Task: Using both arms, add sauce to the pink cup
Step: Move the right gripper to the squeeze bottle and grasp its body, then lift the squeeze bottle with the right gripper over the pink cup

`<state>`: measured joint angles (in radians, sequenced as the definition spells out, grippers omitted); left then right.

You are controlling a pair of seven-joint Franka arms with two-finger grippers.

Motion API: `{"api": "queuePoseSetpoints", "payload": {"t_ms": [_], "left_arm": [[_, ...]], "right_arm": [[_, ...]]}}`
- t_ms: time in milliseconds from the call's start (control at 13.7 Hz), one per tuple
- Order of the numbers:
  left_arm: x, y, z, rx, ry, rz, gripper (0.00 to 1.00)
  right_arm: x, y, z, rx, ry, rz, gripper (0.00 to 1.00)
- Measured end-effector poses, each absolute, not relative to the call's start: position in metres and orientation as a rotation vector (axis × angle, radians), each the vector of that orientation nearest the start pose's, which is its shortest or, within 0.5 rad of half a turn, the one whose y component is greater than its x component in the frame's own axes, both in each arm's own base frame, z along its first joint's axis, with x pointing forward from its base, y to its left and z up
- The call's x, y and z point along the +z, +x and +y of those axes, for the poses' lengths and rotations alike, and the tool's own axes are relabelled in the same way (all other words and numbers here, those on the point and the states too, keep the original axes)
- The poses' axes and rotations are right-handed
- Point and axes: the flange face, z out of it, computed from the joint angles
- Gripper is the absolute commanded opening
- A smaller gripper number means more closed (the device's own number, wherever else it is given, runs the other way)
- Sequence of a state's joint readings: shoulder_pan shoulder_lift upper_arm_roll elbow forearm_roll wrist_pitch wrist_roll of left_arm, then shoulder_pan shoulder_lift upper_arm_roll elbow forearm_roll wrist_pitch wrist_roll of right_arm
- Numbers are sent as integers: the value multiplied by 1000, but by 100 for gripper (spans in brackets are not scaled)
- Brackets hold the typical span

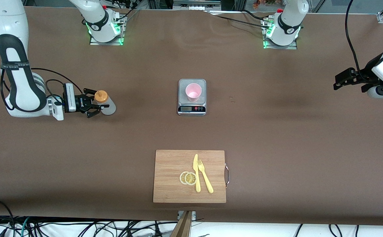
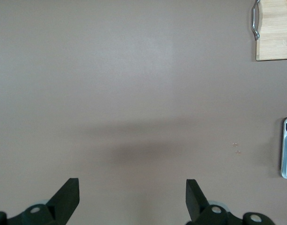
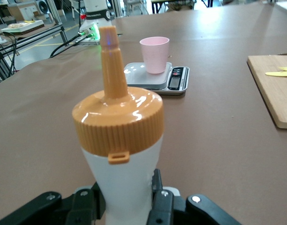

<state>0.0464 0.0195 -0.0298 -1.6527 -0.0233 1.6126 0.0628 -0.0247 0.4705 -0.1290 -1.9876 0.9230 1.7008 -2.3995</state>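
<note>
The sauce (image 1: pixel 105 102) is a whitish squeeze bottle with an orange nozzle cap (image 3: pixel 116 117), held upright just off the table near the right arm's end. My right gripper (image 1: pixel 94 106) is shut on its body, a finger (image 3: pixel 161 202) pressed against each side. The pink cup (image 1: pixel 193 92) stands on a small silver scale (image 1: pixel 192 109) at the table's middle, and it also shows in the right wrist view as the pink cup (image 3: pixel 155 54). My left gripper (image 1: pixel 341 80) hangs open over bare table at the left arm's end, its fingertips (image 2: pixel 68 197) wide apart with nothing between them.
A wooden cutting board (image 1: pixel 171 177) lies nearer to the front camera than the scale, carrying a yellow knife (image 1: pixel 196 172), a yellow fork (image 1: pixel 205 176) and lemon slices (image 1: pixel 188 178). Brown table surface (image 1: pixel 276 131) spreads between the scale and the left gripper.
</note>
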Motion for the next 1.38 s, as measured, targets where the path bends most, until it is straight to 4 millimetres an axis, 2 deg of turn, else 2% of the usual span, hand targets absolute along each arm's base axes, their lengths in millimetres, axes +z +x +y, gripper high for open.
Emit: {"api": "queuePoseSetpoints", "payload": {"t_ms": [292, 729, 948, 1385], "left_arm": [[579, 561, 8, 91, -3166, 68, 100], [582, 561, 14, 80, -3166, 51, 100], [582, 561, 16, 79, -3166, 45, 100], [583, 561, 22, 77, -3167, 29, 100]], "right_arm": [[254, 574, 23, -522, -1532, -1734, 12], [305, 608, 104, -312, -1653, -1881, 12], [320, 611, 140, -232, -1705, -1901, 12], [328, 591, 231, -50, -1819, -1951, 12]]}}
